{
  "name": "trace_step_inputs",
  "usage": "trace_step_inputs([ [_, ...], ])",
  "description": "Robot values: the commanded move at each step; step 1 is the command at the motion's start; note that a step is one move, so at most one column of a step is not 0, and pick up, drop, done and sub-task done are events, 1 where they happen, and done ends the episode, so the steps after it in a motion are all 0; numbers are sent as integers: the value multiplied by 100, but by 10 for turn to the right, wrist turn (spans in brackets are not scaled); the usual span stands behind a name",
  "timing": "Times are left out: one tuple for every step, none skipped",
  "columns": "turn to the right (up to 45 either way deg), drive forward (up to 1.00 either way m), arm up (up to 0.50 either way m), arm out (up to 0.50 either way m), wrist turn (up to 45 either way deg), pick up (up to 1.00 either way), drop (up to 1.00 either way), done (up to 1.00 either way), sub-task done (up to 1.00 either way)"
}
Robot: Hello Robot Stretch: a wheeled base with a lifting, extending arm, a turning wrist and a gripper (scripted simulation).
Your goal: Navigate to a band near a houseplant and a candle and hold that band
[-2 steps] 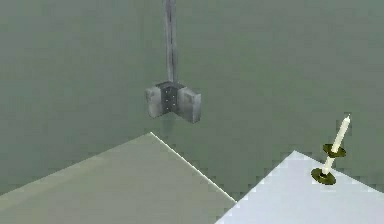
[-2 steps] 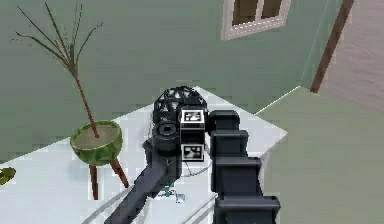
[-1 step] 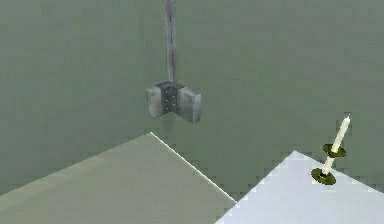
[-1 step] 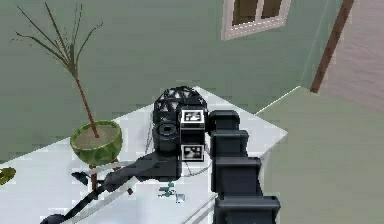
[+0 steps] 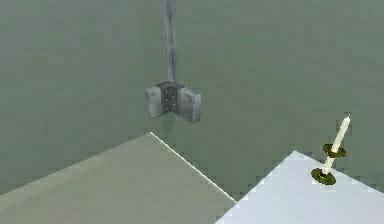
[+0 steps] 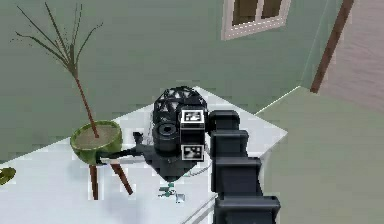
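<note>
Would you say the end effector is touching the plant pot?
Cannot tell: in the arm side view the end effector ends at the plant pot's edge, neither contact nor gap plain.

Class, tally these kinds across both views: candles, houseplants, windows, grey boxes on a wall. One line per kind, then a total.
Candle: 1
Houseplant: 1
Window: 1
Grey wall box: 1
Total: 4

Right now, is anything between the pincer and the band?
Nothing visible. The pincer is by a small greenish thing on the table, perhaps the band; the houseplant stands beside them, not between.
</note>
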Motion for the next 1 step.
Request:
trace_step_inputs([
  [0,0,0,0,360,0,0,0,0],
])
